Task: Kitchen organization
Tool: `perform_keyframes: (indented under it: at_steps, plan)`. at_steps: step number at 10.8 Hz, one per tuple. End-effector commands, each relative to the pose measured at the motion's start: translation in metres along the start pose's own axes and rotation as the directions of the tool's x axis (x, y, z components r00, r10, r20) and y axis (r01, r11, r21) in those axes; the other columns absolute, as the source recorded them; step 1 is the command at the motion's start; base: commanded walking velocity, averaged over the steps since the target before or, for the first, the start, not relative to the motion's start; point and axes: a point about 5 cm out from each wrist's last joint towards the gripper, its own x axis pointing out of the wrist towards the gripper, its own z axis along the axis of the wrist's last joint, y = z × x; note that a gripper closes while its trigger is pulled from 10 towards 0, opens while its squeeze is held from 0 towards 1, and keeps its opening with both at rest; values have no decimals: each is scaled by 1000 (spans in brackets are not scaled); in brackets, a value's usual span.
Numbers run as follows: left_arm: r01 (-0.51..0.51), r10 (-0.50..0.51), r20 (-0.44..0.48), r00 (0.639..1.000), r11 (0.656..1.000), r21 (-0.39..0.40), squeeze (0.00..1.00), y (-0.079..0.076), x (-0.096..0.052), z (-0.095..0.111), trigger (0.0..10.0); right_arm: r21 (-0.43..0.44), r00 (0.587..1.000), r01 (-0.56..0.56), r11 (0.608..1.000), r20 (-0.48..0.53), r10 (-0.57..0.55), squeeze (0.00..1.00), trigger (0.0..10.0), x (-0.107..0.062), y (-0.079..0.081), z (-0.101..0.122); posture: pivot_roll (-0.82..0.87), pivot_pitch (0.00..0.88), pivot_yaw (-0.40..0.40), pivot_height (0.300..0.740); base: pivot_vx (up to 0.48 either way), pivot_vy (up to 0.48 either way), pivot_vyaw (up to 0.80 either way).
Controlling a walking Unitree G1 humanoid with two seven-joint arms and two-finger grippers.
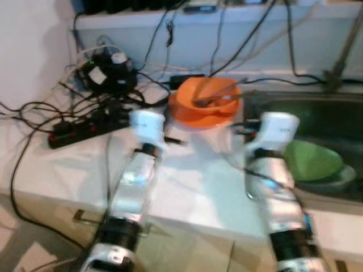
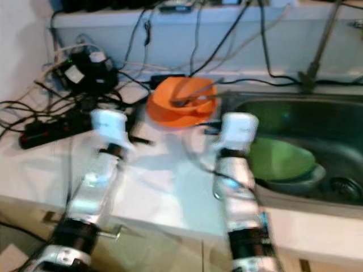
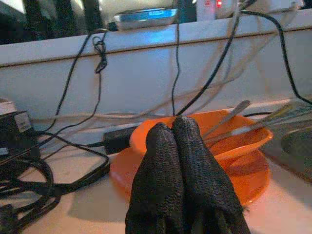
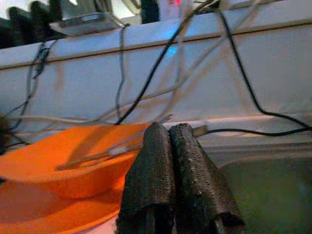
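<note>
Our left gripper (image 3: 171,127), fingers pressed together and empty, hovers over the white counter (image 1: 187,181) near the orange bowl (image 1: 205,101) ahead. The bowl rests on an orange plate (image 3: 246,175) and holds metal utensils (image 3: 243,127). Our right gripper (image 4: 166,130), likewise closed and empty, hovers beside it, by the sink (image 2: 317,122) holding a green bowl (image 2: 279,160).

Black power strip (image 1: 79,131) w/ tangled cables (image 1: 108,85) on counter, left.

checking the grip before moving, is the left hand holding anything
No, the left hand has its fingers pressed together, empty, short of the orange bowl.
</note>
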Motion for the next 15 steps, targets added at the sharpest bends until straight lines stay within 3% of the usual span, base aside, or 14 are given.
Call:
perform_keyframes:
  at_steps: [1,5,7,8,9,11,12,15]
  plan:
    - [-27,27,20,999,1000,14,0,12,0,5,10000,17,1000,-25,1000,-16,26,0,10000,-2,10,-3,48,0,109,740,0,0,0]
    - [41,-41,-11,999,999,-33,0,9,11,16,10000,12,999,-26,1000,-20,26,0,10000,-1,10,-3,48,0,113,740,0,0,0]
    - [193,-187,-125,974,980,39,0,4,22,16,10000,1,1000,-27,1000,-15,27,0,10000,4,8,3,50,0,117,740,0,0,0]
    - [293,-262,-187,947,942,164,0,4,26,17,10000,-14,1000,-23,1000,1,23,0,10000,10,3,11,43,0,121,740,0,0,0]
    - [343,-293,-225,929,910,233,0,6,29,15,10000,-20,1000,-19,1000,12,20,0,10000,15,0,16,41,0,124,740,0,0,0]
    - [436,-361,-286,888,858,272,0,10,34,12,10000,-54,1000,-24,998,15,25,0,10000,25,-3,30,23,0,138,740,0,0,0]
    - [471,-395,-303,867,847,245,1000,12,38,12,10000,-110,999,-32,993,-31,29,0,10000,28,-3,30,13,0,146,740,0,0,0]
    - [582,-504,-357,787,799,154,1000,4,45,2,10000,-103,996,-24,994,-86,15,0,10000,33,-2,28,1,0,162,740,0,0,0]
